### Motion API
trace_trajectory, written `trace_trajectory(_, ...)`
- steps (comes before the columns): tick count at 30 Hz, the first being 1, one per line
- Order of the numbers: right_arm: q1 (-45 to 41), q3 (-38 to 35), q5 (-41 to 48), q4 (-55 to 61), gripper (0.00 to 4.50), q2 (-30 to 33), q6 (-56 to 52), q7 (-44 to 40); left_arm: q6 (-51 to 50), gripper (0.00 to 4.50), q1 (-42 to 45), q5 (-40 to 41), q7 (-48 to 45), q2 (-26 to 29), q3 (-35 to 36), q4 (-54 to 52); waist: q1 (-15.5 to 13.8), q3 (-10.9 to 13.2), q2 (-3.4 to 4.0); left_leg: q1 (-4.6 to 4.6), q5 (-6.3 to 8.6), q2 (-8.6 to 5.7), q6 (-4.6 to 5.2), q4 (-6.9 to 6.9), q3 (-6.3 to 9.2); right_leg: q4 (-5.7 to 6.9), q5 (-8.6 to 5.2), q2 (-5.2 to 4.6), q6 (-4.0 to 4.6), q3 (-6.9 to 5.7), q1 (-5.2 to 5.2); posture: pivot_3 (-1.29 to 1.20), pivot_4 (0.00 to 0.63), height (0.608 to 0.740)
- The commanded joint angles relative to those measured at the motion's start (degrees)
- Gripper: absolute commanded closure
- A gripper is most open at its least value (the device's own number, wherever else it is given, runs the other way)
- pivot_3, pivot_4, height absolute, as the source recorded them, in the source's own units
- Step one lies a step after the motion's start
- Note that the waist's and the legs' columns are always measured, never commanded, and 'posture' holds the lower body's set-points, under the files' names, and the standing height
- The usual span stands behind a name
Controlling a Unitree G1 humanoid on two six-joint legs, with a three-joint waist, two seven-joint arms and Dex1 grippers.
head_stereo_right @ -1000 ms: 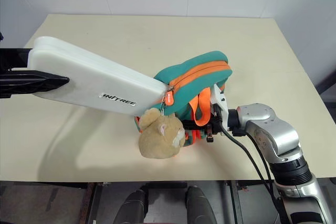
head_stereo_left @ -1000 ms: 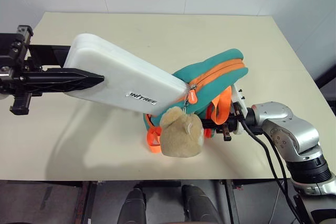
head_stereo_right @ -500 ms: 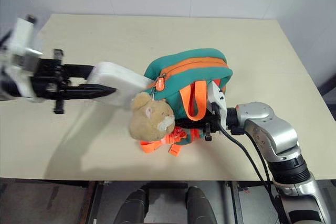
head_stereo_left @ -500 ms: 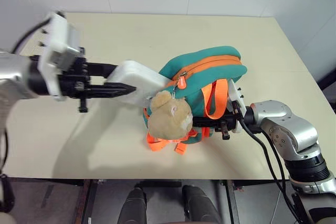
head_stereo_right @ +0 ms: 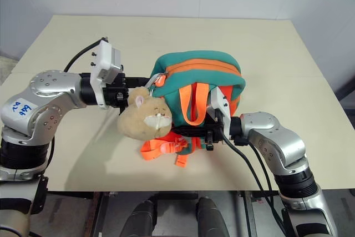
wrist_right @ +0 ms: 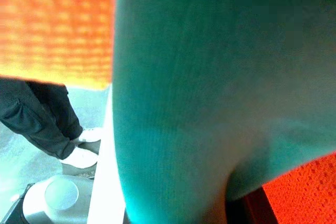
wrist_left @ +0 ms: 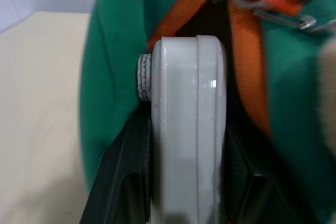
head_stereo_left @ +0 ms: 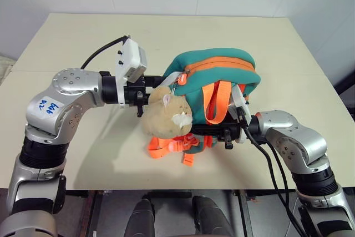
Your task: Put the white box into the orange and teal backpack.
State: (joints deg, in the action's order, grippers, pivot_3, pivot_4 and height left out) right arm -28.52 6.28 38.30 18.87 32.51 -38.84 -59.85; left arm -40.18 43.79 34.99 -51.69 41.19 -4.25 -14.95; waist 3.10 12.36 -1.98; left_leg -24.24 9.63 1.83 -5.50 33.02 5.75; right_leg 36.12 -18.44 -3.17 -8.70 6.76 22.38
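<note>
The orange and teal backpack stands raised in the middle of the table, its tan plush hamster hanging at its left side and orange straps dangling below. My left gripper is shut on the white box, gripping its two flat faces. The box's far end sits inside the backpack's dark opening between teal fabric and orange zipper trim. From the head views the box is almost wholly hidden behind the hamster. My right gripper is shut on the backpack's lower right side, holding it up; teal fabric presses against that wrist camera.
The beige table stretches out around the backpack, with its front edge close to me and white walls behind it. Black cables run along both forearms.
My left arm has swung in to the right and pushed the white box from outside deep into the backpack. The backpack has tipped more upright and the hamster has swung left. My right gripper has shifted slightly left.
</note>
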Motion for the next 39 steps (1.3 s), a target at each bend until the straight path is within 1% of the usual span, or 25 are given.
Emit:
trace_trajectory(1,0.20,0.45,0.02,1.66,4.50,-0.27,0.16,0.56,-0.17,2.32,1.77,-1.28,-0.46,-0.02,-0.26,-0.49,-0.01,0.00,0.00,0.00,0.00,0.00,0.00,-0.01,0.00,0.00,0.00,0.00,0.00,0.00,0.00,0.00,0.150,0.740)
trace_trajectory(4,0.11,0.53,0.00,1.54,4.50,-0.38,0.27,0.73,-2.00,1.43,1.96,-0.50,-1.19,-0.25,-0.23,-0.61,-0.02,0.00,0.00,0.00,0.00,0.00,0.00,-0.01,0.00,0.00,0.00,0.00,0.00,0.00,0.00,0.00,0.150,0.740)
trace_trajectory(9,-0.08,0.66,-0.34,1.20,4.50,-0.70,0.66,0.89,-0.88,0.10,1.56,-3.28,0.15,-0.37,-0.14,-1.18,-0.01,0.00,0.00,0.00,0.00,0.00,0.00,0.00,0.00,0.00,0.00,0.00,0.00,0.00,0.00,0.00,0.150,0.740)
trace_trajectory(10,-0.10,0.63,-0.38,1.12,4.50,-0.72,0.71,0.85,-0.90,0.02,1.33,-3.43,0.27,-0.23,0.12,-1.74,-0.01,0.00,0.00,0.00,0.00,0.00,0.00,0.00,0.00,0.00,0.00,0.00,0.00,0.00,0.00,0.00,0.150,0.740)
trace_trajectory(12,0.06,0.54,-0.41,1.18,4.50,-0.61,0.75,0.78,-0.64,0.02,1.13,-4.13,0.83,-0.05,0.70,-2.45,-0.04,0.00,0.00,0.00,0.00,0.00,0.00,0.00,0.00,0.00,0.00,0.00,0.00,0.00,-0.01,0.00,0.150,0.740)
trace_trajectory(16,0.14,0.53,-0.56,1.04,4.50,-0.41,0.91,0.60,2.90,0.02,1.38,-8.83,2.89,0.88,0.95,-2.35,-0.02,0.00,0.00,0.00,0.00,0.00,0.00,0.00,0.00,0.00,0.00,0.00,0.00,0.00,0.00,0.00,0.150,0.740)
trace_trajectory(17,0.00,0.52,-0.63,0.85,4.50,-0.37,0.97,0.52,2.97,0.02,1.54,-8.98,2.37,1.62,1.37,-2.48,-0.02,0.00,0.00,0.01,0.00,0.00,0.00,0.00,0.00,0.00,0.00,0.00,0.00,0.00,0.00,0.00,0.150,0.740)
trace_trajectory(21,-0.16,0.49,-0.82,0.55,4.50,-0.18,1.24,0.24,1.57,0.02,2.08,-7.29,0.76,4.06,4.09,-3.07,-0.01,0.00,0.00,0.00,0.00,0.00,0.00,0.00,0.00,0.00,0.00,0.00,-0.01,0.00,0.00,0.00,0.150,0.740)
trace_trajectory(24,0.01,0.41,-0.96,0.49,4.50,-0.02,1.55,0.14,0.45,0.02,1.96,-5.22,-0.81,7.66,8.37,-3.09,0.09,0.00,0.00,0.00,0.00,0.00,0.00,-0.02,0.00,-0.02,0.00,0.00,0.00,0.00,0.01,0.00,0.150,0.740)
trace_trajectory(26,0.15,0.38,-1.00,0.58,4.50,0.02,1.67,0.15,-1.50,0.02,1.56,-2.37,-1.56,9.34,11.44,-3.91,0.14,0.00,0.00,0.00,0.00,0.00,0.00,-0.05,0.00,-0.02,0.00,0.00,0.00,0.00,0.03,0.00,0.150,0.740)
trace_trajectory(30,0.59,0.15,-1.14,0.87,4.50,0.11,1.79,-0.04,-7.16,0.02,-1.16,4.98,-3.50,13.95,19.98,-6.14,0.18,0.00,0.00,-0.01,0.01,0.01,0.00,-0.08,0.00,-0.04,-0.01,-0.01,0.02,0.00,0.04,0.00,0.150,0.740)
trace_trajectory(32,0.64,0.11,-1.22,0.82,4.50,0.18,1.86,-0.17,-8.79,0.02,-2.24,7.21,-3.26,15.18,22.72,-6.39,0.14,0.01,0.00,0.00,0.01,0.01,0.00,-0.10,0.00,-0.05,-0.02,-0.01,0.03,0.00,0.04,0.00,0.150,0.740)
trace_trajectory(35,1.41,-0.34,-1.13,1.00,4.50,0.47,2.28,-0.53,-13.69,0.02,-7.18,13.00,-3.17,17.21,30.53,-8.05,0.25,0.01,0.00,0.00,0.01,0.01,0.00,-0.09,0.00,-0.04,-0.03,-0.01,0.04,0.00,0.03,0.00,0.150,0.740)
trace_trajectory(37,1.88,-0.75,-1.12,0.74,4.50,0.56,2.93,-0.87,-16.89,0.02,-10.50,19.35,-0.47,15.22,35.93,-10.62,0.22,0.01,-0.01,0.00,0.02,0.01,0.00,-0.09,0.00,-0.05,-0.03,-0.01,0.06,-0.02,0.03,0.00,0.150,0.740)
trace_trajectory(39,2.29,-1.17,-0.94,0.79,4.50,0.37,3.30,-0.63,-19.17,0.02,-13.67,24.31,2.49,13.89,38.67,-13.91,0.14,0.01,-0.01,0.01,0.02,0.02,0.01,-0.09,-0.01,-0.06,-0.04,-0.03,0.07,-0.01,0.01,0.00,0.150,0.740)
